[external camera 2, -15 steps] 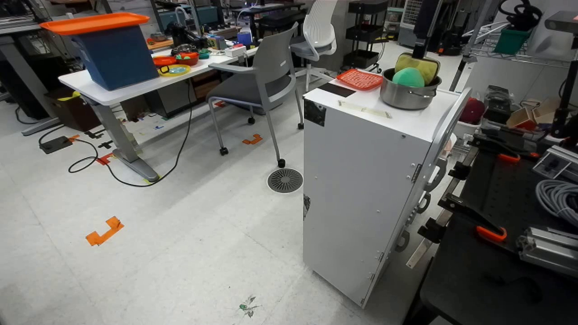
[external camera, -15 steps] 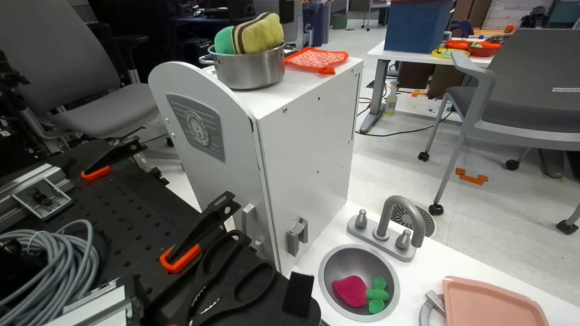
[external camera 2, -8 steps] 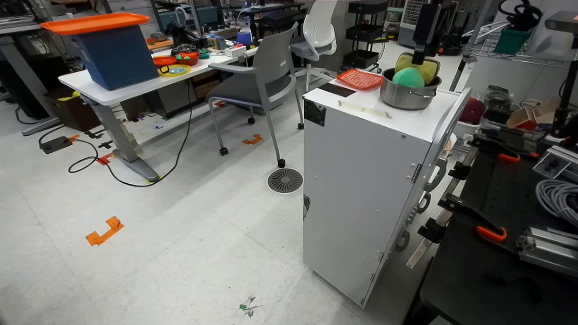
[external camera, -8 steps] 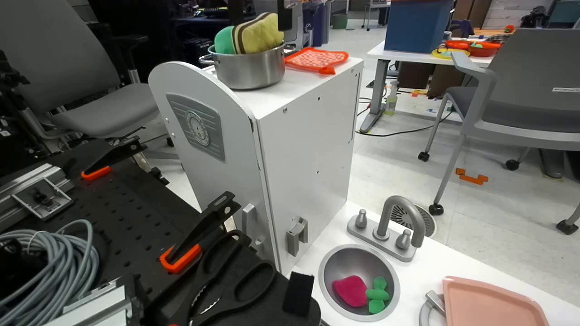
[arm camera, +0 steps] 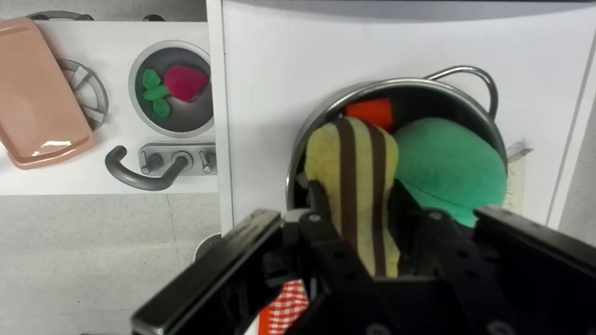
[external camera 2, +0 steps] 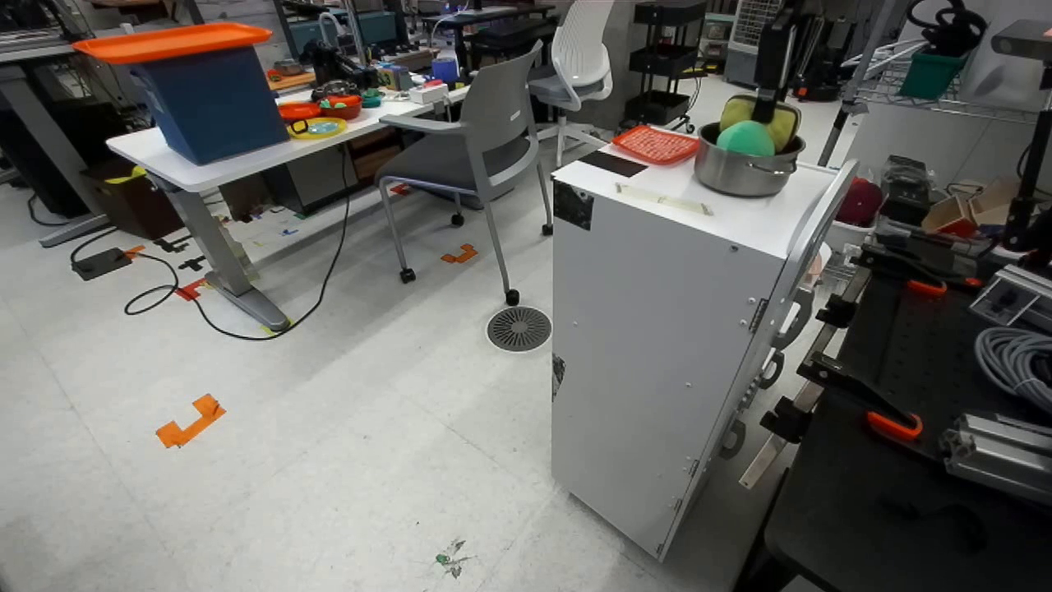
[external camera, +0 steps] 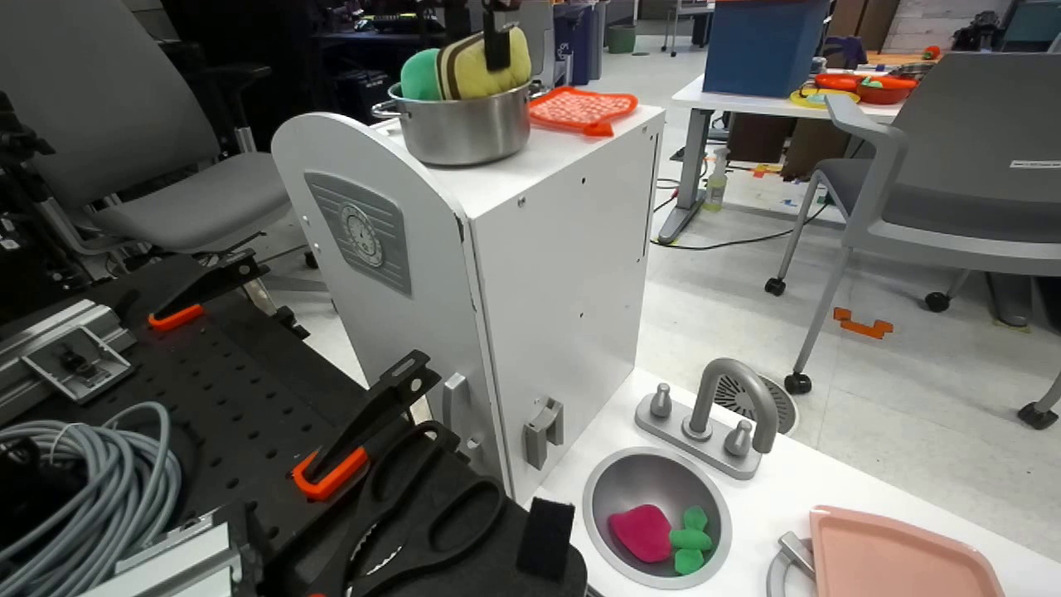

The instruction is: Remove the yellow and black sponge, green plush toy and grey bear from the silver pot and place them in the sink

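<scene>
Upright in the silver pot (external camera: 464,133) stands the yellow and black sponge (arm camera: 363,149), striped with dark bands in the wrist view. My gripper (arm camera: 358,188) is shut on it, one finger against each side, and the sponge still rests within the pot's rim. The green plush toy (arm camera: 451,163) lies beside the sponge in the pot, close to one finger. Below the cabinet top, the sink (external camera: 622,481) is a round grey basin. The grey bear does not show; it is hidden or out of view.
An orange-red piece (arm camera: 372,111) is also in the pot. A checkered red pad (external camera: 580,109) lies near the pot on the white cabinet (external camera: 564,249). The sink holds a magenta and green plush (external camera: 642,532). A faucet (external camera: 717,406) and a pink tray (external camera: 903,555) stand beside it.
My gripper has come down over the pot and closed on the sponge. The pot and its contents have shifted slightly to the right in both exterior views.
</scene>
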`<act>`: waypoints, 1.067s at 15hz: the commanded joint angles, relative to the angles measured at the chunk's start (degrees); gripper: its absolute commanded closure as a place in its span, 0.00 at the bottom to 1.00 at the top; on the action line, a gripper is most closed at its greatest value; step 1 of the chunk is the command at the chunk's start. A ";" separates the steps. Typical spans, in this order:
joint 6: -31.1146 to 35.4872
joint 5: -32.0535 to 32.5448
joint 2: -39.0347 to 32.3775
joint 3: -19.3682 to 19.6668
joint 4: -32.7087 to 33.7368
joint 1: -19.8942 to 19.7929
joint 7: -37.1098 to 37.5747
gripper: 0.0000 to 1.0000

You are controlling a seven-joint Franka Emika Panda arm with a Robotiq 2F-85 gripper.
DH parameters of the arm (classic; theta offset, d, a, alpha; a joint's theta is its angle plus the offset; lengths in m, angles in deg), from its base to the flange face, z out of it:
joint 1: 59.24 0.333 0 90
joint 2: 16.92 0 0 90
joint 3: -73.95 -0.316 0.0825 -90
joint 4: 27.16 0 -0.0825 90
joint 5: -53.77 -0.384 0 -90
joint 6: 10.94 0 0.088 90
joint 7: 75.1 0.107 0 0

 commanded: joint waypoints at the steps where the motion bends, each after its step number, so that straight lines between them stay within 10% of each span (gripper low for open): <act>1: -0.10 0.29 -0.28 -0.16 0.97 0.02 -0.84 0.94; 16: 0.93 -0.15 3.47 0.87 0.70 -1.09 -2.42 0.97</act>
